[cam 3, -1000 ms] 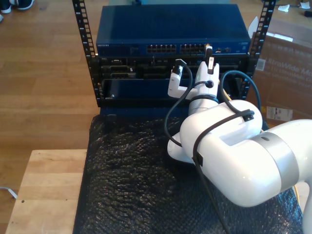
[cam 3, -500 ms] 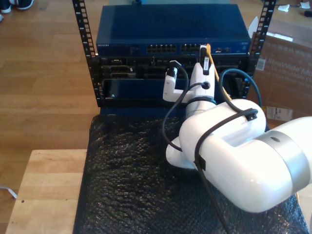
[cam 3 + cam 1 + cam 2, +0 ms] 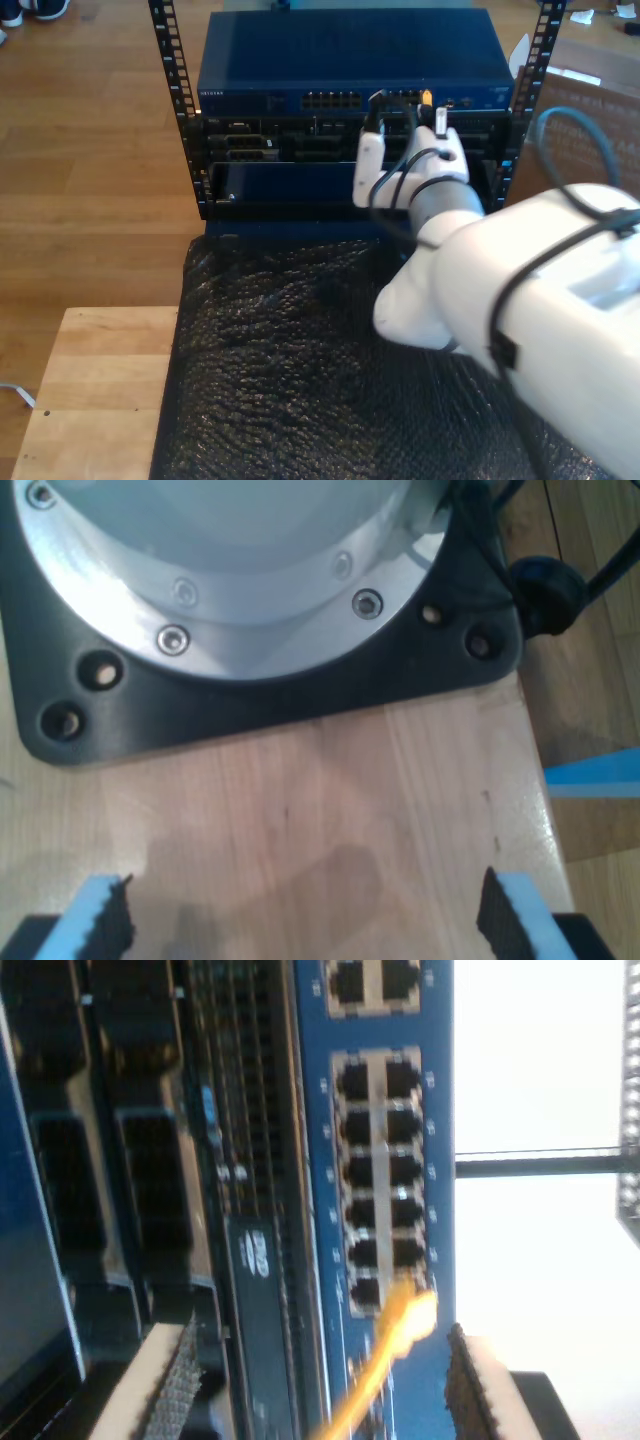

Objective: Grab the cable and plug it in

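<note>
Yellow stands out against the blue: the cable (image 3: 395,1345) runs up between the two pale fingers (image 3: 165,1385) of my second gripper (image 3: 320,1385), and its tip sits at the last port of the lower block on the blue network switch (image 3: 440,1090); whether it is seated in the port I cannot tell. The jaws stand apart on either side of the cable, and I cannot tell whether they press on it.

In the exterior view the white arm (image 3: 520,300) reaches from the lower right up to the switch (image 3: 340,60) at upper centre, above a black bubble-wrap mat (image 3: 280,380).

My first gripper (image 3: 305,920) hangs wide open and empty over a pale wooden table (image 3: 330,800), near a black base plate (image 3: 300,695).
</note>
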